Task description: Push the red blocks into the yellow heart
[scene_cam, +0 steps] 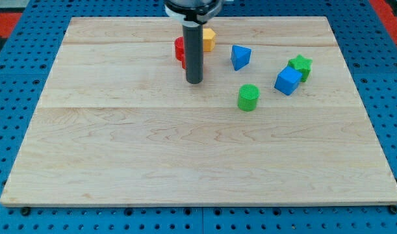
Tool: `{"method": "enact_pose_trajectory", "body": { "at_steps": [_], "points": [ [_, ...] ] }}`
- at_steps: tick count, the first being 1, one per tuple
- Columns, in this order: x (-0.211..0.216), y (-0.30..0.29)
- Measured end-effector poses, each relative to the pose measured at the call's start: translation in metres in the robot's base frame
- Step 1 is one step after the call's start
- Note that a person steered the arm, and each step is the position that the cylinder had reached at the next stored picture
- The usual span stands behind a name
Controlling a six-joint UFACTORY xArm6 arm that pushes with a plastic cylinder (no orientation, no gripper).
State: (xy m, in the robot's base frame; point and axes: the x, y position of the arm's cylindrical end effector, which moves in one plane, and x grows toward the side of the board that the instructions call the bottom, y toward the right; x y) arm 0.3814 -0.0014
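Note:
My tip (194, 81) rests on the board near the view's top centre. Just behind it, red blocks (180, 51) show to the left of the rod, mostly hidden by it; their shapes and number cannot be made out. A yellow block (208, 39), partly hidden by the rod, sits right of the red ones and seems to touch them; its heart shape cannot be confirmed. The tip stands just below the red blocks, toward the view's bottom.
A blue block with a pointed shape (240, 56) lies right of the rod. A green cylinder (248, 97) lies lower right. A blue cube (288, 80) touches a green star (301, 66) at the right. The wooden board (185, 162) sits on a blue pegboard.

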Motion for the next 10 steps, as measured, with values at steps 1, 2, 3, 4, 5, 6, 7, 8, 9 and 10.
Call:
{"method": "enact_pose_trajectory", "body": {
  "at_steps": [1,2,3,4,5,6,7,8,9,10],
  "points": [
    [-0.004,0.01],
    [-0.02,-0.014],
    [-0.03,-0.043],
    [-0.041,-0.049],
    [-0.053,-0.049],
    [-0.063,-0.049],
    [-0.069,-0.048],
    [-0.076,-0.035],
    [-0.083,-0.027],
    [-0.083,-0.027]
  ]
}}
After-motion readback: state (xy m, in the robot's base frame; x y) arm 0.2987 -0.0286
